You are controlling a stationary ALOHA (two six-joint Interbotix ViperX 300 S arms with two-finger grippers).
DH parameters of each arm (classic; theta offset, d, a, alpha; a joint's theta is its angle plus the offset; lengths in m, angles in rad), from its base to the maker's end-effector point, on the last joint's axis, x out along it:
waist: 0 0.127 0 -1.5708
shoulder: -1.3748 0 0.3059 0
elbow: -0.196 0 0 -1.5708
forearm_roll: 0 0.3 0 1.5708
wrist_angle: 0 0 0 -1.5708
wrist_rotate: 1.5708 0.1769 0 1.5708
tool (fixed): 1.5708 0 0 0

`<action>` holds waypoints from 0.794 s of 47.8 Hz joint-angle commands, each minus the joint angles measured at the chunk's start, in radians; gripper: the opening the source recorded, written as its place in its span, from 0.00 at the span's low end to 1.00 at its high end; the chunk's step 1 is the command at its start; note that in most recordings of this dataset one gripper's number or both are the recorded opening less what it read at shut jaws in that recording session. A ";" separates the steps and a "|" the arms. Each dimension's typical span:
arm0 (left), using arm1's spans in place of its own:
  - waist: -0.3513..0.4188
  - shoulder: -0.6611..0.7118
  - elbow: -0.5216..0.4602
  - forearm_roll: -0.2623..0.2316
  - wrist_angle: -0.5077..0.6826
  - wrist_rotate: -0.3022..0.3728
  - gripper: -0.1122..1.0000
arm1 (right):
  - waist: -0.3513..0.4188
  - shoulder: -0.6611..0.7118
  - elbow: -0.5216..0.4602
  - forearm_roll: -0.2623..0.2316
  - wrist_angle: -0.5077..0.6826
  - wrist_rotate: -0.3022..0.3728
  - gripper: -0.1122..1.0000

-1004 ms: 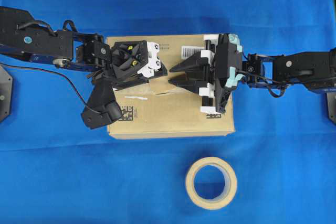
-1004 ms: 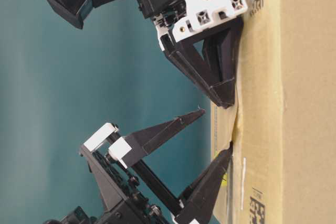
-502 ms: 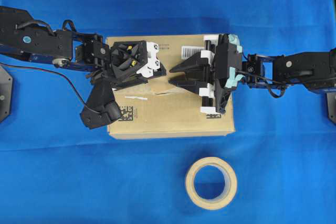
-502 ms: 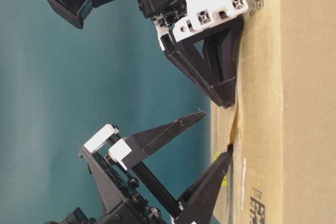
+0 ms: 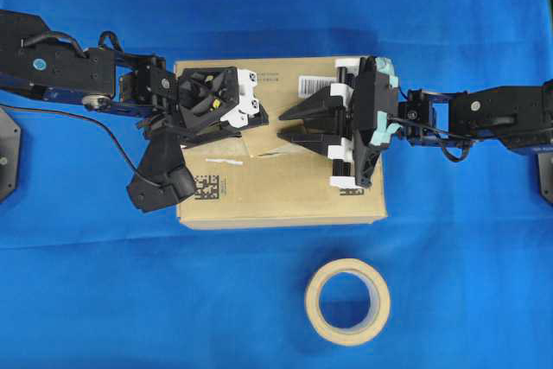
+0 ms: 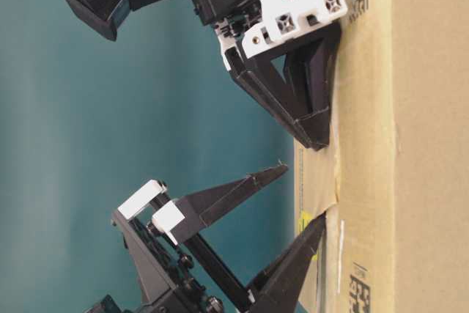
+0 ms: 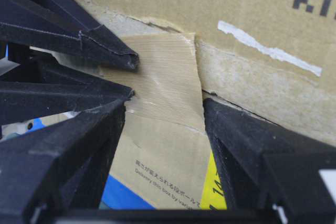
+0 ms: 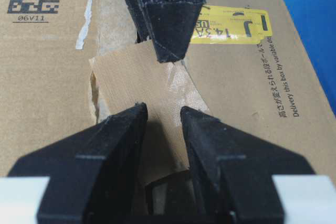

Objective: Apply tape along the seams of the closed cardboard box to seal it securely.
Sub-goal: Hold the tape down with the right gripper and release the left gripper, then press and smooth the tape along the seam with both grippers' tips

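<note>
Overhead view shows both arms reaching in from the frame's sides over the cardboard box, which lies at centre on the blue cloth. The left gripper comes from the left edge with its jaws spread wide. In the table-level view, where the box top runs vertically at the right, one of its fingers touches the box top at its tip while the other stands clear in the air. The left wrist view shows that lower finger resting just beside the edge of the tape, not closing on it; the gripper grasps nothing.

The right gripper comes from the right edge, its jaws part open with a narrow gap. In the right wrist view its two fingertips lie over the near end of the tape, pressing down on it rather than pinching it. The table-level view shows these fingers lying low along the box top, tips against the surface.

The tape sits at the middle of the box top, slanted across the seams, wrinkled along one edge. A yellow sticker lies just beyond it in the right wrist view. The tape roll rests on the cloth below the box, well apart.
</note>
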 commanded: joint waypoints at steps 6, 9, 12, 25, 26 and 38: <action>0.015 -0.029 0.002 0.005 0.002 -0.008 0.65 | 0.003 -0.018 -0.005 0.000 -0.003 0.000 0.42; 0.015 -0.043 0.005 0.002 -0.012 -0.012 0.65 | 0.003 -0.023 -0.003 0.000 -0.003 0.000 0.42; 0.017 -0.066 0.014 -0.005 -0.048 -0.014 0.65 | 0.003 -0.034 0.005 0.000 -0.003 -0.002 0.42; -0.014 -0.167 0.127 -0.018 -0.379 -0.179 0.65 | 0.003 -0.109 0.046 -0.003 -0.003 -0.006 0.42; -0.017 -0.172 0.135 -0.018 -0.407 -0.209 0.64 | 0.003 -0.115 0.048 -0.003 -0.003 -0.008 0.42; -0.043 -0.207 0.178 -0.018 -0.620 -0.657 0.61 | 0.000 -0.175 0.038 -0.026 -0.003 -0.021 0.42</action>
